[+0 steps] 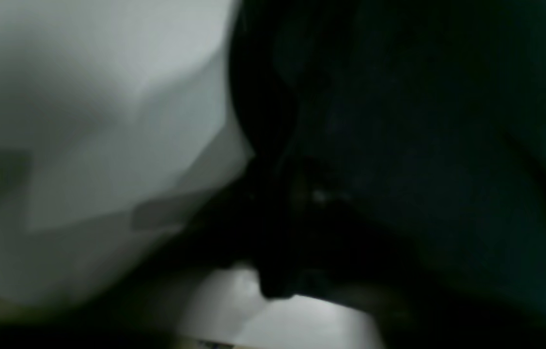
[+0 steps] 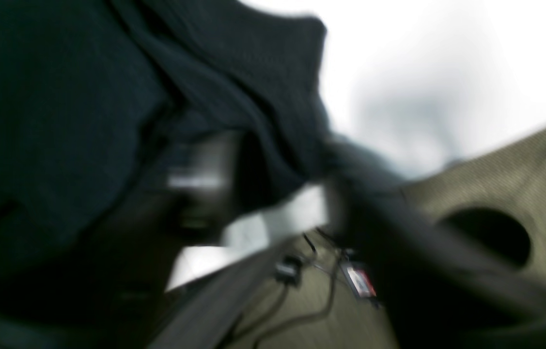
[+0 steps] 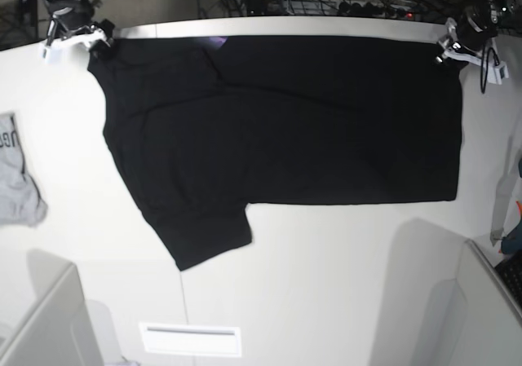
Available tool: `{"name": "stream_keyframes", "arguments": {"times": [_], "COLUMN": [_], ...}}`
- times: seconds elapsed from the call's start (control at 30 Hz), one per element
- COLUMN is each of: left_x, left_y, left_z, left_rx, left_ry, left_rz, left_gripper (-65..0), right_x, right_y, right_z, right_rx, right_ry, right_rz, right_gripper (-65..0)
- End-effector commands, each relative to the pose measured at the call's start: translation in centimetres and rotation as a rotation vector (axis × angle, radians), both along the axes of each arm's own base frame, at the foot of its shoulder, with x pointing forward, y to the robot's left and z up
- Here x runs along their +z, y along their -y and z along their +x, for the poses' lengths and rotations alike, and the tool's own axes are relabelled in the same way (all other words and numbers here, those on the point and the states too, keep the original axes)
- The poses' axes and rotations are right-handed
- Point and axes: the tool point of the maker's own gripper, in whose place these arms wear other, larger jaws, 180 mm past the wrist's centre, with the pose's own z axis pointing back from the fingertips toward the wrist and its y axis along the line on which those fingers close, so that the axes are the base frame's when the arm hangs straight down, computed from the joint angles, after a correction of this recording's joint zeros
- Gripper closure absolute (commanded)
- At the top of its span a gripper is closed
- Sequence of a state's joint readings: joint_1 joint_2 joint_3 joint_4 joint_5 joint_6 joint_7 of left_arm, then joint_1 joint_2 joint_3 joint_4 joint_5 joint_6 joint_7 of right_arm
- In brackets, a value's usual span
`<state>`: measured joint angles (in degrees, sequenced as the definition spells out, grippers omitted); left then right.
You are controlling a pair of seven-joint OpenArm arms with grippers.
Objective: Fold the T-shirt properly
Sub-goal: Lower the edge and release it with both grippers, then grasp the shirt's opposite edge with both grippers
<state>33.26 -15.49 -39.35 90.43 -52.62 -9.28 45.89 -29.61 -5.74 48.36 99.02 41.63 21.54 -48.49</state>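
Lying flat across the white table (image 3: 326, 260), the black T-shirt (image 3: 277, 130) spans the frame's upper half. Right gripper (image 3: 75, 33) upper left, left gripper (image 3: 453, 46) upper right, at its far corners; whether either is clenched, I cannot tell.

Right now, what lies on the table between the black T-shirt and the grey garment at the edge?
Nothing: in the base view only bare white table separates the T-shirt from the grey garment.
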Motion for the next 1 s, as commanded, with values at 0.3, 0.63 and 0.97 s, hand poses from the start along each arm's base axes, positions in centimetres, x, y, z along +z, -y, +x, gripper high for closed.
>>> {"name": "stream_keyframes", "arguments": {"times": [0.3,0.63,0.97], "left_x": [4.1,9.9,8.6], "left_y": [-6.8,-6.1,-3.2], "left_z": [0.0,8.9,11.8], "left_rx": [0.112,0.036,-0.106], "left_ry": [0.022,0.256,0.226], "left_rz": [0.162,0.218,0.187], "left_gripper": [-57.4,-17.6,0.0], "right_x": [4.2,7.9,7.1], "right_y": [6.3,1.1,-3.4], "right_z": [3.3,19.5,31.5], "right_rx": [-0.106,0.199,0.310], "right_ry": [0.130,0.321,0.286], "right_rz": [-0.147,-0.082,-0.091], "right_gripper": [-38.1,-38.1,-38.1]}}
